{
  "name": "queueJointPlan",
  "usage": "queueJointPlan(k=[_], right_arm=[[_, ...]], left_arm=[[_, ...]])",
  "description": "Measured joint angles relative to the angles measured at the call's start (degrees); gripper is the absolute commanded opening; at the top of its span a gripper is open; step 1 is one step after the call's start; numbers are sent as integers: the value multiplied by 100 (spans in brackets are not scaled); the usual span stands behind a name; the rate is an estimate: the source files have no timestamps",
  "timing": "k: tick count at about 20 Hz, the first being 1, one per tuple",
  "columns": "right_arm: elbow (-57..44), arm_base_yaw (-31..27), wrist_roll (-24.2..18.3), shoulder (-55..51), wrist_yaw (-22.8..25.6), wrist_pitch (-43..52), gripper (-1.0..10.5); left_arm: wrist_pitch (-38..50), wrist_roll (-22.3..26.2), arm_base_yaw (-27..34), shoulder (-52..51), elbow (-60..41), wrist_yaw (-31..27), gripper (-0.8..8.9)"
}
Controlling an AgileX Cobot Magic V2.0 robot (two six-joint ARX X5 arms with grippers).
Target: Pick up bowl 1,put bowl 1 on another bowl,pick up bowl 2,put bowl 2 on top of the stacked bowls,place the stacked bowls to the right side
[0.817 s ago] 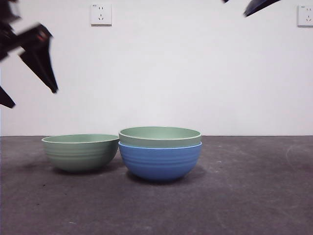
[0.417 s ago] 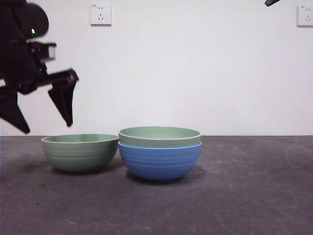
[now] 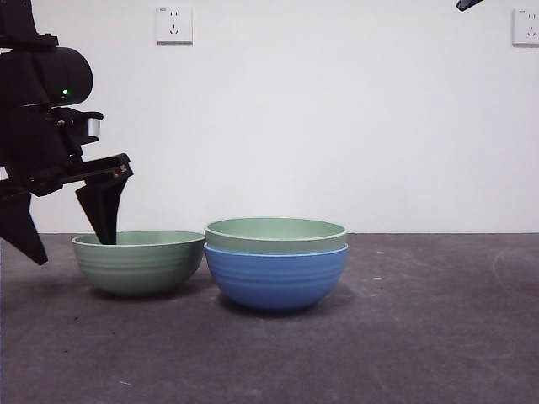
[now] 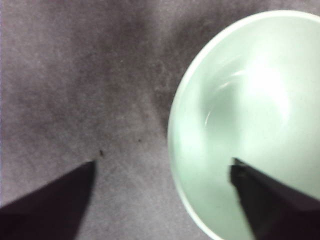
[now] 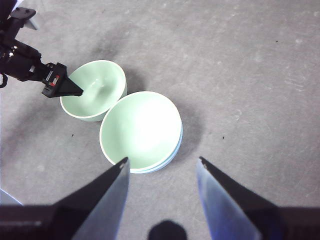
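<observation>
A pale green bowl [image 3: 139, 261] stands alone at the left, touching the stack beside it. That stack is a second pale green bowl [image 3: 275, 233] nested in the blue bowl [image 3: 276, 278]. My left gripper [image 3: 72, 252] is open and low over the lone bowl's left rim, one jaw inside the bowl and one outside. In the left wrist view the gripper [image 4: 162, 172] straddles the rim of that bowl [image 4: 250, 100]. My right gripper [image 5: 161, 167] hangs open high above the stack [image 5: 142, 130], showing in the front view only as a black tip [image 3: 468, 4].
The dark grey table [image 3: 421, 337] stretches to the right of the blue bowl. Two wall sockets [image 3: 173, 24] [image 3: 526, 26] sit on the white wall behind. The right wrist view also shows the left gripper [image 5: 60, 87] at the lone bowl [image 5: 97, 90].
The left gripper has dropped from the upper left down to the lone green bowl, one jaw now dipping inside its rim. The right arm's tip has drawn back toward the top right corner.
</observation>
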Motion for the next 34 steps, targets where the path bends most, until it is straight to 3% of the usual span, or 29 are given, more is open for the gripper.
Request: queueJointPlan(k=[5, 7, 14, 18, 25, 30, 34], right_arm=[[0, 0, 0, 0, 254, -4, 225], [0, 0, 0, 0, 275, -20, 225], [0, 0, 0, 0, 278, -28, 221], [0, 0, 0, 0, 280, -28, 221], [0, 0, 0, 2, 284, -28, 222], [0, 0, 0, 2, 284, -28, 222], [0, 0, 0, 2, 284, -46, 222]], left_arm=[[129, -2, -15, -13, 0, 11, 19], [151, -4, -15, -13, 0, 11, -9], [39, -15, -15, -13, 310, 28, -9], [-599, 2, -70, -22, 835, 33, -8], [-1189, 138, -1062, -197, 2061, 120, -8], [-944, 151, -1823, -105, 2079, -107, -8], [-721, 151, -2070, 308, 2079, -177, -9]])
